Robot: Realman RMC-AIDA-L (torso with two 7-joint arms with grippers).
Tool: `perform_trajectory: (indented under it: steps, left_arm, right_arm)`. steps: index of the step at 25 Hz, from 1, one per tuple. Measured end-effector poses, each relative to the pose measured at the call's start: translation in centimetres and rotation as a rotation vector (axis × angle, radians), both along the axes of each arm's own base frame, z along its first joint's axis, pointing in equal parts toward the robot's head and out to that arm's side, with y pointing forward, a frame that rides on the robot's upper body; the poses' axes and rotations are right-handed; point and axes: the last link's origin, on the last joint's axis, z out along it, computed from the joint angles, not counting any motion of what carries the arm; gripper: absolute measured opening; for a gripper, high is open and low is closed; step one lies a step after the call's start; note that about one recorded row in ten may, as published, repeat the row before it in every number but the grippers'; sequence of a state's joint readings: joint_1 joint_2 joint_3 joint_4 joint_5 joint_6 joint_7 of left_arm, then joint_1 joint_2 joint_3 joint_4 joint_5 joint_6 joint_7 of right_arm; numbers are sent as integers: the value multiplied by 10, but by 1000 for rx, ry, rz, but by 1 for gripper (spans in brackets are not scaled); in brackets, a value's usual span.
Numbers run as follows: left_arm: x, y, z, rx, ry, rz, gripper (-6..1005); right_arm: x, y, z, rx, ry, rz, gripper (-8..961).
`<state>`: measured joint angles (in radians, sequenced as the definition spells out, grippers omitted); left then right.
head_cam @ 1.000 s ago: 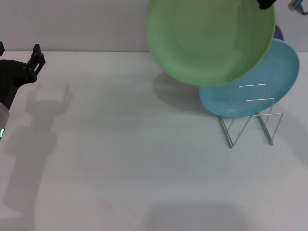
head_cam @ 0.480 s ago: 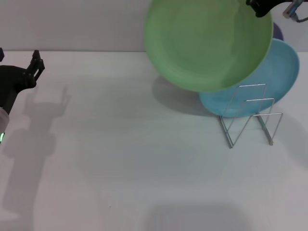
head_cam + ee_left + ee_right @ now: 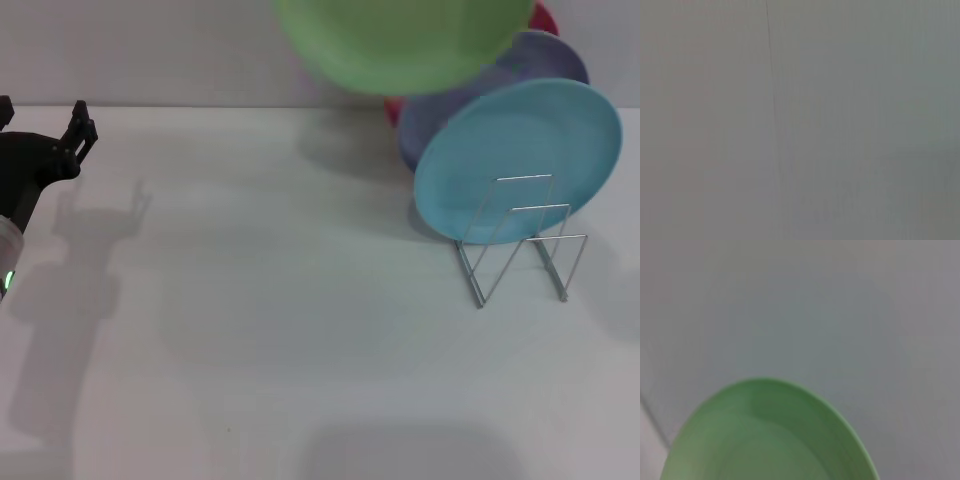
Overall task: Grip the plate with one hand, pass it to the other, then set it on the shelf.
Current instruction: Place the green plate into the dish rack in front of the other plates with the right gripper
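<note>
Head view shows me the green plate raised high above the table, clear of the blue plate and wire rack, presumably for handover. My left gripper waits open; right fingers I cannot tell.

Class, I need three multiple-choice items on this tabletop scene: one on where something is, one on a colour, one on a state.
1. Where is the left gripper?
A. far left of the table
B. over the rack
C. beside the blue plate

2. What colour is the plate leaning right behind the wire rack?
A. red
B. sky blue
C. yellow

3. How is the green plate?
A. flat on the table
B. slotted in the rack
C. raised above the table

Answers: 1 A, the left gripper sits at the head view's left edge. 2 B, the sky-blue plate stands behind the wire rack. 3 C, the green plate hangs high, its shadow below.
</note>
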<state>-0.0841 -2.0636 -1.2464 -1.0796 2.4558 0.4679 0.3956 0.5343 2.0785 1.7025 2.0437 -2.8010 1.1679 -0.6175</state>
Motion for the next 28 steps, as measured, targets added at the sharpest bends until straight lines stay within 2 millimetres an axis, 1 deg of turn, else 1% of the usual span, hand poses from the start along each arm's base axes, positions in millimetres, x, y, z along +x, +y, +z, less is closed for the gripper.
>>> perform_trajectory:
  steps: [1, 2, 6, 9, 11, 13, 17, 21, 22, 26, 28]
  left_arm:
    - [0, 2, -1, -3, 3, -1, 820]
    - [0, 3, -2, -6, 5, -2, 820]
    - [0, 5, -3, -10, 8, -3, 819]
    - [3, 8, -4, -14, 11, -9, 819]
    - [3, 8, -4, -15, 12, -10, 819]
    - [3, 8, -4, -15, 13, -11, 819]
    - [3, 9, -5, -17, 14, -12, 819]
    - [4, 12, -6, -22, 19, -14, 819]
    - [4, 12, -6, -22, 19, -14, 819]
    - [3, 14, -8, -29, 24, -14, 820]
    - [4, 15, -8, -30, 21, -16, 820]
  right_arm:
    - [-7, 1, 3, 28, 54, 51, 41]
    - [-7, 1, 3, 28, 54, 51, 41]
    - [-21, -3, 7, 60, 192, 173, 41]
    - [-24, -5, 6, 83, 214, 216, 41]
    - [-25, -13, 0, 133, 211, 305, 41]
    - [-25, -16, -2, 150, 207, 332, 41]
    - [-23, -28, -11, 201, 211, 409, 40]
    - [-15, -36, -20, 197, 250, 409, 40]
    - [-15, -36, -20, 197, 250, 409, 40]
    - [-3, -40, -30, 216, 281, 405, 40]
    - [0, -41, -31, 222, 281, 403, 41]
